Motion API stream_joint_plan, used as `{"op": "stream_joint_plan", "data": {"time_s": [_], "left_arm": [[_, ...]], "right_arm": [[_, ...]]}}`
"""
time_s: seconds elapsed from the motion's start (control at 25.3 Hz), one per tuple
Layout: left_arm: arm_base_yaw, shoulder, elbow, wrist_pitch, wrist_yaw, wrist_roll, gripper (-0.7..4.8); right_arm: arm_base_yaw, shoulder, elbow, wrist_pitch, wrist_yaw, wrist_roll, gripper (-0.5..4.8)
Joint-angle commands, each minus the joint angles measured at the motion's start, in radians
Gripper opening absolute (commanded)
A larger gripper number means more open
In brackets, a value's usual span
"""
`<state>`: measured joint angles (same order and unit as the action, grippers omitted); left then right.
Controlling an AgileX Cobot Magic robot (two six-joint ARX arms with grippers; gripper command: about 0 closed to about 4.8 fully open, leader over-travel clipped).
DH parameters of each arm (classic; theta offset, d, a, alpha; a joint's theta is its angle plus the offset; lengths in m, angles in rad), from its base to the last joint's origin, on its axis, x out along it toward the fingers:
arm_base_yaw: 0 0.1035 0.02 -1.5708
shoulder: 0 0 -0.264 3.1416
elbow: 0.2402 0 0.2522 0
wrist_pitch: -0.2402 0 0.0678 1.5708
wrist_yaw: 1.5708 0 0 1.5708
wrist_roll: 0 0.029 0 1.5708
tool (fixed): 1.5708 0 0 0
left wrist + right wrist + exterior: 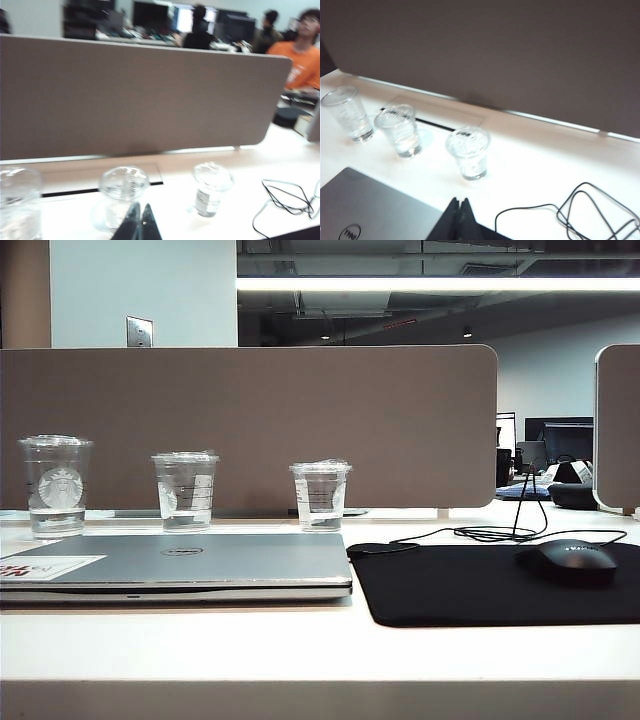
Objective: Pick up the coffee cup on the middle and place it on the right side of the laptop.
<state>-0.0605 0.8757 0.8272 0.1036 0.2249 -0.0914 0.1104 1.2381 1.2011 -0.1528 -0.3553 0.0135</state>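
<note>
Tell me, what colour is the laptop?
Silver-grey laptop, clearest in the exterior view.

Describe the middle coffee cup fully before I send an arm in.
The coffee cup is clear plastic with a clear lid, white printed lines and boxes on its front. It stands upright on the white desk behind the closed laptop, between two other clear cups and apart from both. Neither gripper touches it.

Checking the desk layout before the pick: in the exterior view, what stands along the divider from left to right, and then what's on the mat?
Starbucks-logo cup → coffee cup → small crinkled-top cup; then the mouse on the black mat. Neither gripper shows there.
</note>
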Motion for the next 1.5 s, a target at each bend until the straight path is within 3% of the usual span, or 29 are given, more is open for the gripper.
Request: {"op": "stream_joint_plan", "data": {"time_s": [0.04, 0.24, 0.32, 0.44, 0.51, 0.55, 0.59, 0.71, 0.99, 1.27, 1.5], "left_arm": [[0.002, 0.115, 0.085, -0.039, 0.025, -0.002, -0.06], [0.003, 0.298, 0.222, -0.127, 0.025, 0.070, -0.03], [0.002, 0.375, 0.271, -0.149, 0.026, 0.120, 0.76], [0.002, 0.439, 0.290, -0.146, 0.023, 0.156, 2.60], [0.003, 0.464, 0.290, -0.143, 0.023, 0.192, 3.51], [0.003, 0.493, 0.290, -0.138, 0.023, 0.239, 4.40], [0.003, 0.505, 0.290, -0.130, 0.023, 0.257, 4.68], [0.003, 0.564, 0.290, -0.089, 0.021, 0.317, 4.79], [0.002, 0.763, 0.290, 0.043, -0.003, 0.315, 4.79], [-0.003, 0.988, 0.296, 0.258, -0.004, 0.220, 4.79], [-0.014, 1.107, 0.375, 0.286, -0.004, 0.202, 4.79]], "right_arm": [[0.013, 0.039, 0.015, 0.031, -0.004, -0.027, -0.03], [0.039, 0.120, 0.018, 0.055, -0.050, -0.045, -0.03], [0.061, 0.169, 0.046, 0.061, -0.089, -0.044, -0.03], [0.077, 0.229, 0.095, 0.058, -0.147, -0.041, -0.03], [0.093, 0.266, 0.134, 0.055, -0.157, -0.041, -0.03], [0.101, 0.306, 0.174, 0.058, -0.160, -0.041, -0.03], [0.101, 0.327, 0.192, 0.060, -0.160, -0.041, -0.03], [0.113, 0.398, 0.256, 0.060, -0.159, -0.039, -0.03], [0.113, 0.515, 0.348, 0.063, -0.156, -0.036, -0.03], [0.111, 0.554, 0.348, 0.088, -0.133, -0.042, -0.03], [0.111, 0.575, 0.348, 0.073, -0.134, -0.045, -0.03]]}}
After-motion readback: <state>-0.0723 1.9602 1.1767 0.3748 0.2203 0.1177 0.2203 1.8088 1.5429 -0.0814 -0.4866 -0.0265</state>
